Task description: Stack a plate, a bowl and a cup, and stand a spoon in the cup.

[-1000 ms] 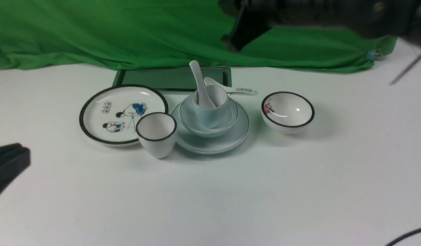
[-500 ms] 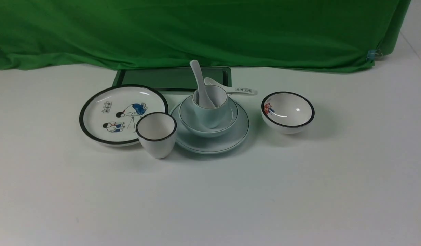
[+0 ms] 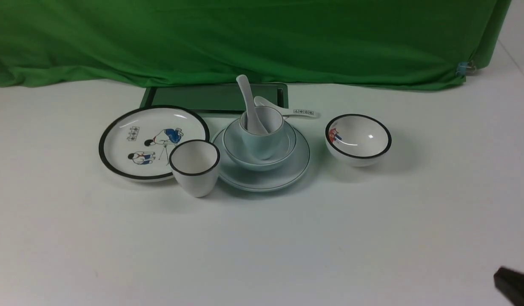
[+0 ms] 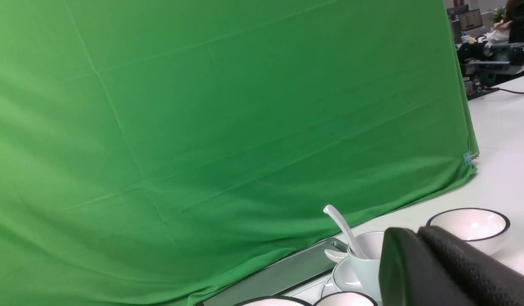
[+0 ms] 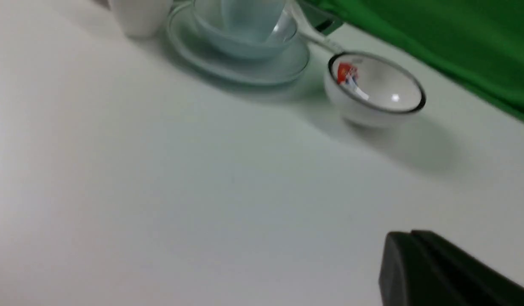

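Spoon (image 3: 249, 102) stands in cup (image 3: 262, 142), handle tilted left. Cup lies fwd-left of R claw (image 3: 515, 284), well apart; L claw (image 4: 415, 244) likewise clear. Both claws closed, empty.

Spoon (image 3: 248, 100) in cup (image 3: 262, 144), in bowl (image 3: 289, 142), on plate (image 3: 297, 163)

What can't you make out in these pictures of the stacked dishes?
- Front view: the scoop end of the spoon, hidden inside the cup.
- Front view: the characters on the marked spoon, too small to read.
- Left wrist view: most of the bowl, covered by the left gripper.
- Right wrist view: blurred throughout, and the cup's top is cut off by the frame edge.
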Robot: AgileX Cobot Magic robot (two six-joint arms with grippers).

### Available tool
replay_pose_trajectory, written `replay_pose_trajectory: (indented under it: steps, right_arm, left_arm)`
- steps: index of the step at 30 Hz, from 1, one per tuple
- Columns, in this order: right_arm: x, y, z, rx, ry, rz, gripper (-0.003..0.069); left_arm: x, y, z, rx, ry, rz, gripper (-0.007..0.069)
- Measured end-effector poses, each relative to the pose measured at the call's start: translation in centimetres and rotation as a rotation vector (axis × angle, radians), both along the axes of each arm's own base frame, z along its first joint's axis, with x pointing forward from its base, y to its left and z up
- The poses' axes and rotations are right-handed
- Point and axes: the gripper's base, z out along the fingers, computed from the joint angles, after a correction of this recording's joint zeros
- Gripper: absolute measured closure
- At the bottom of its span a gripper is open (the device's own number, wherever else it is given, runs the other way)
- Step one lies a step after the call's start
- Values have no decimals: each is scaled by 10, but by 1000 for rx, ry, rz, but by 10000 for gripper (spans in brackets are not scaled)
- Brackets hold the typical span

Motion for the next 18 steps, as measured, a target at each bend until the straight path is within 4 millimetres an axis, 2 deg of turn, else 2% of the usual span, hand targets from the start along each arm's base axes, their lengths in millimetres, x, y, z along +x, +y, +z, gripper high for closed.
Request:
replay_pose_trajectory:
  steps: [2, 6, 12, 18]
  right_arm:
    - [-4, -1, -28, 3, 62, -4, 635]
    - [-8, 0, -52, 21, 79, 20, 625]
    - [-9, 2, -47, 78, 9, 50, 617]
    - [-14, -17, -38, 173, -110, -145, 592]
  left_arm:
    - [0, 0, 0, 0, 0, 0, 656]
    - [0, 0, 0, 0, 1, 0, 655]
    - [0, 0, 0, 1, 2, 0, 656]
    - [0, 0, -1, 1, 4, 0, 656]
